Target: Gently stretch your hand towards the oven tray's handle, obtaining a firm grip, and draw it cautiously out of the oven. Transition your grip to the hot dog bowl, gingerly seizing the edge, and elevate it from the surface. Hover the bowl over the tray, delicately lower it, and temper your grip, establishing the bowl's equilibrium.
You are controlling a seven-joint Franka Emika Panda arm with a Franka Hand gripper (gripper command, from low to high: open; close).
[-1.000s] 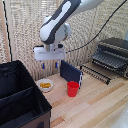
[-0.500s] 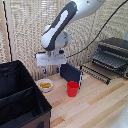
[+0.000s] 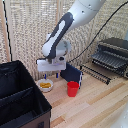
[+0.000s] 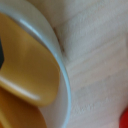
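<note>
The oven (image 3: 114, 52) sits at the exterior view's right, its oven tray (image 3: 101, 67) already drawn out in front. What remains is grasping, lifting and placing. The claw (image 3: 47, 74) hangs directly over the hot dog bowl (image 3: 45, 85), which rests on the counter (image 3: 95, 105) just beside the red cup (image 3: 73, 89). The claw is open.

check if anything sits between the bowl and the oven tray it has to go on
Yes. The red cup and the upright dark blue panel stand between the hot dog bowl and the oven tray, toward the exterior view's right.
</note>
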